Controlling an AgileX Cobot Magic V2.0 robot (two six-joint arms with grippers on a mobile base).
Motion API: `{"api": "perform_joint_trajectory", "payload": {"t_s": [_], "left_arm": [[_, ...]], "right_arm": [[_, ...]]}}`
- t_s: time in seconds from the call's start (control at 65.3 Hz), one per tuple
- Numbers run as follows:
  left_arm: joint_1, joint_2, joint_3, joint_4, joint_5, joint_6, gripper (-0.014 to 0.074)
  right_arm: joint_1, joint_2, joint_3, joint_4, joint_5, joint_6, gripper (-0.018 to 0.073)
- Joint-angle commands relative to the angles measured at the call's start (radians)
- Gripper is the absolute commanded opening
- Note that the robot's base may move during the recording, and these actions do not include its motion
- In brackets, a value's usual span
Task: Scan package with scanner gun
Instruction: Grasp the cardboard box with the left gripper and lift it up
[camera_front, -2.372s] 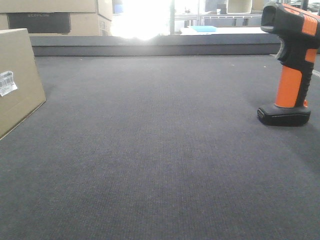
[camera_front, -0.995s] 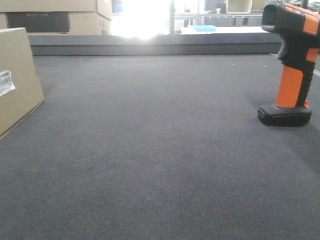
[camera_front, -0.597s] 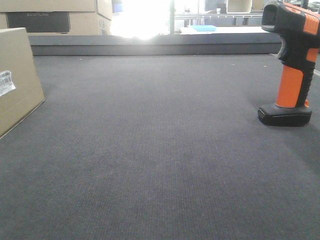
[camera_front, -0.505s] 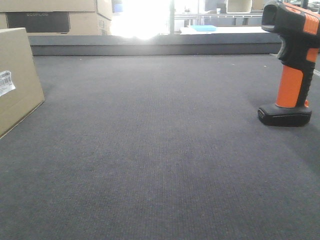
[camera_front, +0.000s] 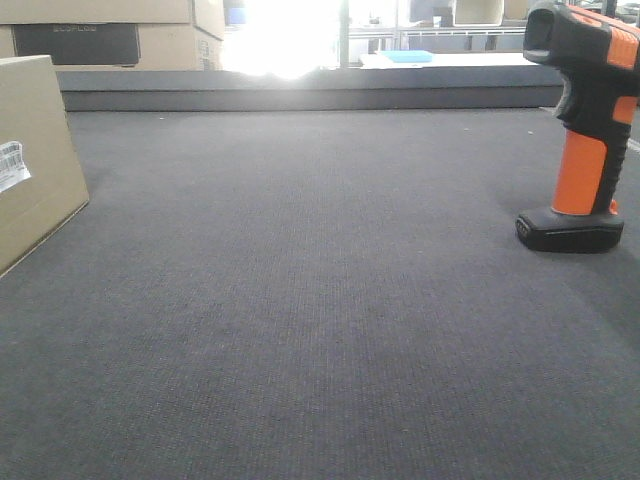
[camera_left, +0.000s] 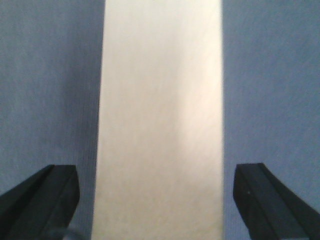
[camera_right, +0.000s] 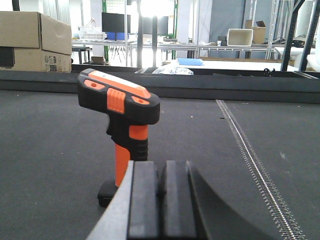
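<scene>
The left gripper (camera_left: 159, 200) is spread wide: its two dark fingertips (camera_left: 45, 200) are at the lower corners of the left wrist view, and the tan top face of the package (camera_left: 160, 115) runs between them. There is a strip of grey table on each side of the package, so neither fingertip touches it.

The right gripper (camera_right: 160, 200) has its two black pads (camera_right: 144, 200) pressed together with nothing between them. Just beyond it the scanner gun (camera_right: 120, 125) stands upright on its flat base, and the pads hide part of that base.

The front view shows neither gripper, but it does show both things together. The package (camera_front: 35, 160) sits at the left edge of the dark table (camera_front: 320, 300), with a small white barcode label (camera_front: 10, 165) on the face towards the middle. The scanner gun (camera_front: 585, 130) stands at the right edge, well apart from the package, with its head pointing left.

Behind the table, at the far left, are cardboard boxes (camera_front: 100, 35) with a dark printed panel. They are closed, so I cannot tell what is in them. The right wrist view shows a white bin (camera_right: 240, 36) on a far table, and its inside cannot be seen.
</scene>
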Motion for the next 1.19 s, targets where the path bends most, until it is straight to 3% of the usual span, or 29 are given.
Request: {"api": "perform_joint_trajectory", "payload": {"t_s": [0.0, 0.199, 0.49, 0.658, 1.178], "left_arm": [[-0.004, -0.001, 0.020, -0.011, 0.003, -0.010, 0.0517], [-0.004, 0.001, 0.020, -0.009, 0.003, -0.010, 0.0501], [-0.004, 0.023, 0.020, -0.006, 0.003, -0.007, 0.0225], [-0.004, 0.024, 0.018, -0.030, 0.013, -0.007, 0.0177], [-0.004, 0.017, -0.133, -0.371, 0.106, 0.049, 0.0171]], "right_arm": [[-0.002, -0.004, 0.000, 0.001, -0.022, 0.000, -0.0162], [-0.002, -0.004, 0.000, 0.001, -0.022, 0.000, -0.0162], [-0.002, -0.004, 0.000, 0.001, -0.022, 0.000, -0.0162], [-0.002, -0.004, 0.000, 0.001, -0.022, 0.000, -0.0162], [-0.002, -0.004, 0.000, 0.001, -0.022, 0.000, -0.0162]]}}
